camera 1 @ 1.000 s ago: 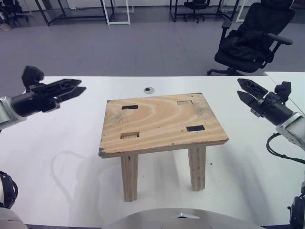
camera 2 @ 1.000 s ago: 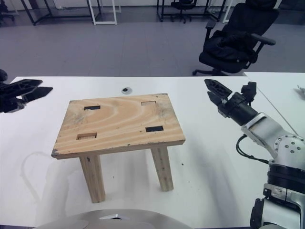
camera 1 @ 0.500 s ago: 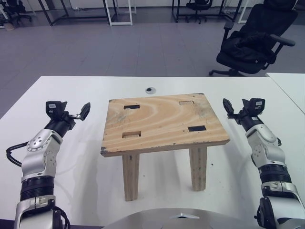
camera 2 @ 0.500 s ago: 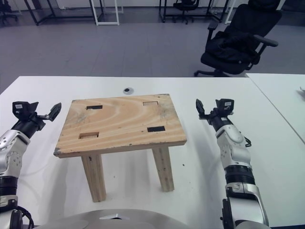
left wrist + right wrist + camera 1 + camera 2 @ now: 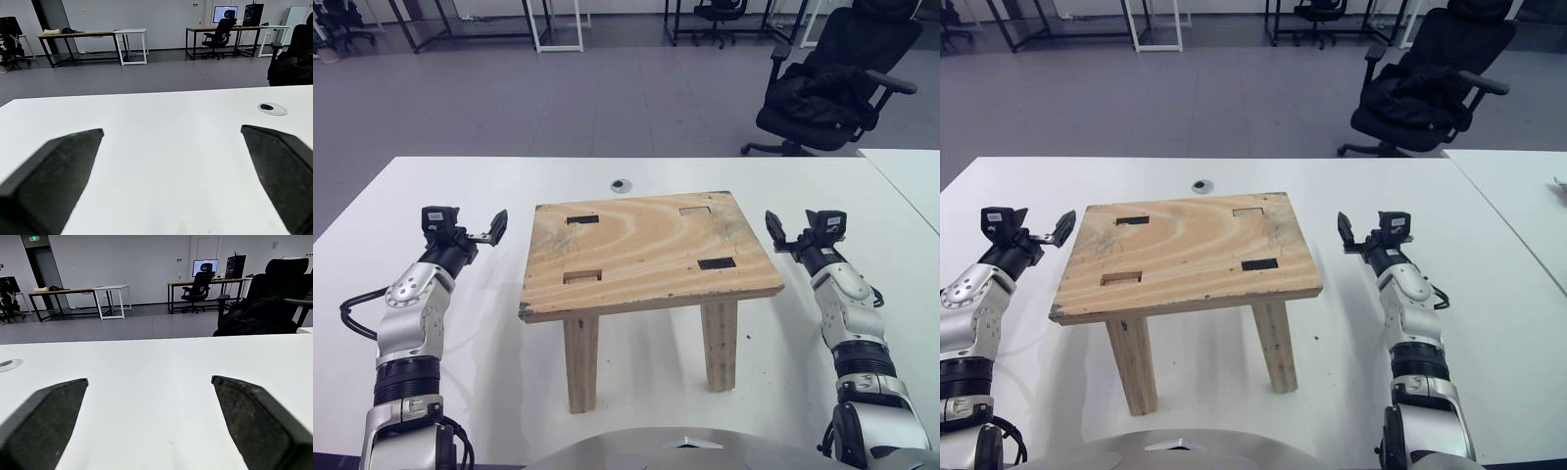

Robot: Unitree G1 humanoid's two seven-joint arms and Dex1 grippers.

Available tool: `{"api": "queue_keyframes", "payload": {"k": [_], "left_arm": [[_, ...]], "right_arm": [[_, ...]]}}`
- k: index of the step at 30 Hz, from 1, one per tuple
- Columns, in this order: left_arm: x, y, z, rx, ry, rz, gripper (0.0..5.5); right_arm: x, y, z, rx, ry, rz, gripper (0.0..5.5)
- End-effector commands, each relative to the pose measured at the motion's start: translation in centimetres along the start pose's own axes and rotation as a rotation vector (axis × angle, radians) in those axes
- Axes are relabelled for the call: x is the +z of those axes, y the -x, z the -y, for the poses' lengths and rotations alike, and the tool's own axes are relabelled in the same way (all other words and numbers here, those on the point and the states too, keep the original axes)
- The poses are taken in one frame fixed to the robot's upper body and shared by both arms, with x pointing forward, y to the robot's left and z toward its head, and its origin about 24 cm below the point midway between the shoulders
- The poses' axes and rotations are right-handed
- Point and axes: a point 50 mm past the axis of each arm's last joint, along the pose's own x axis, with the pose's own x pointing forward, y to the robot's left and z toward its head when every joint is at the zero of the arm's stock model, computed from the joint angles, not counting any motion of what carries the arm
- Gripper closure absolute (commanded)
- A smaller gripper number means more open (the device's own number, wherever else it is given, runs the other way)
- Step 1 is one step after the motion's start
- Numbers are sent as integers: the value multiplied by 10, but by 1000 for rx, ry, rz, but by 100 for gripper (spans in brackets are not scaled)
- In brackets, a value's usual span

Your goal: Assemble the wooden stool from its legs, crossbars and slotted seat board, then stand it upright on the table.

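The wooden stool (image 5: 646, 255) stands upright on the white table (image 5: 460, 372), its slotted seat board on top and two legs showing at the front. My left gripper (image 5: 468, 227) is held above the table to the stool's left, open and empty, a short way from the seat edge. To the stool's right, my right gripper (image 5: 795, 228) is also held above the table, open with nothing between its fingers. The left wrist view shows its two dark fingertips (image 5: 54, 166) spread wide over bare table. The right wrist view shows its fingertips (image 5: 254, 416) likewise apart.
A round cable grommet (image 5: 622, 184) sits in the table behind the stool. A black office chair (image 5: 832, 83) stands on the floor beyond the table's far right. A second white table edge (image 5: 911, 171) lies to the right. Bare table surrounds the stool.
Both arms have come down from raised, outstretched positions and settled above the table beside the stool, drawing slightly closer to it. The stool has not moved.
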Motion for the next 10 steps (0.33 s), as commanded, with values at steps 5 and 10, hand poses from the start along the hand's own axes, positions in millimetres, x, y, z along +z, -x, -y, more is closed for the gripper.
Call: {"api": "queue_keyframes", "payload": {"k": [5, 10], "left_arm": [[0, -2, -2, 48, -8, 11, 32], [-3, -1, -5, 112, 1, 33, 32]], "right_arm": [[-4, -2, -2, 2, 33, -13, 81], [-1, -9, -1, 3, 56, -7, 81]]}}
